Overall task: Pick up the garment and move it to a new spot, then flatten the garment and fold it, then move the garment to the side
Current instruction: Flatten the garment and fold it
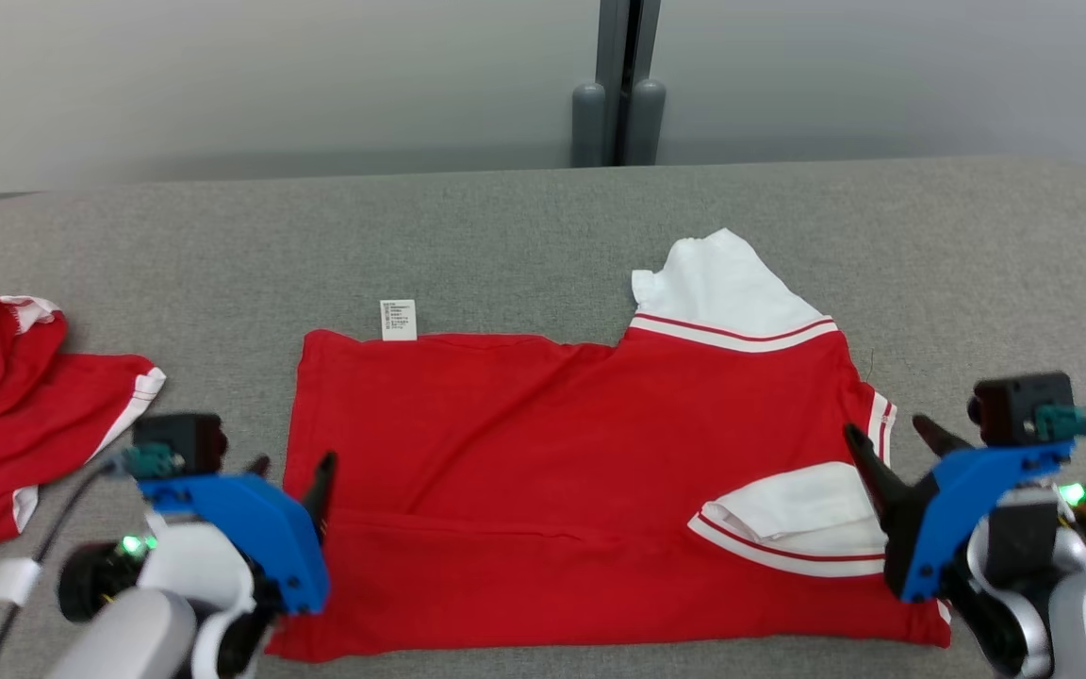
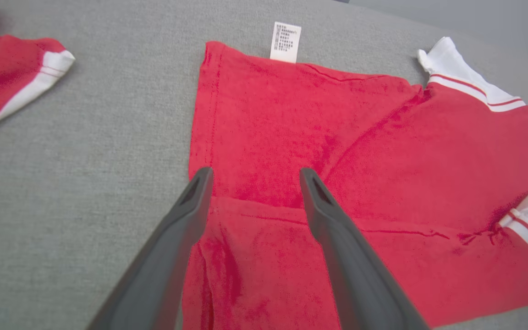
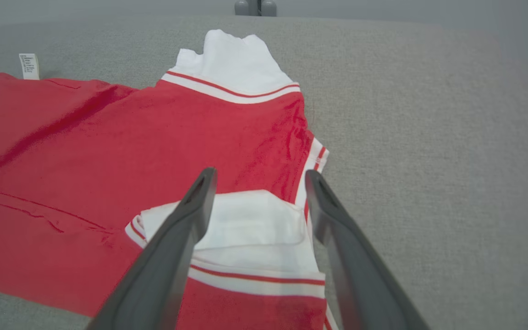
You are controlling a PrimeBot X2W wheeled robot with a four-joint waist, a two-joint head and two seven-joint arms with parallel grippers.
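Obs., left to right.

- Far left of the head view: second red garment (image 1: 24,415), bunched, apart from the work. It carries a white printed figure at its left edge; only a fragment shows, not readable.
- Lower left: left gripper (image 1: 293,462), fingers spread wide, nothing between them. In the left wrist view its tips sit over the garment's left hem, just where a folded strip meets the body. Whether they touch the cloth I cannot tell.
- Centre: garment (image 1: 543,453), red, lying mostly flat on the grey table (image 1: 505,226). The near long edge is turned up over the body, with a crease line running across the lower part.
- Upper left edge of the garment: white care label (image 1: 398,319) sticking out past the hem. Several lines of small print, too fine to read. No brand mark seen.
- Upper right of the garment: far sleeve (image 1: 722,283), white with red stripes, lying out past the body.
- Lower right: near sleeve (image 1: 807,514), folded in onto the body.
- Lower right: right gripper (image 1: 885,429), fingers likewise spread, holding nothing, tips either side of the near sleeve.

Judgement: folding step, first lengthwise fold laid. The next move calls for both grippers to reach the far edge, pinch it at label and far sleeve, and bring it toward the near side evenly.
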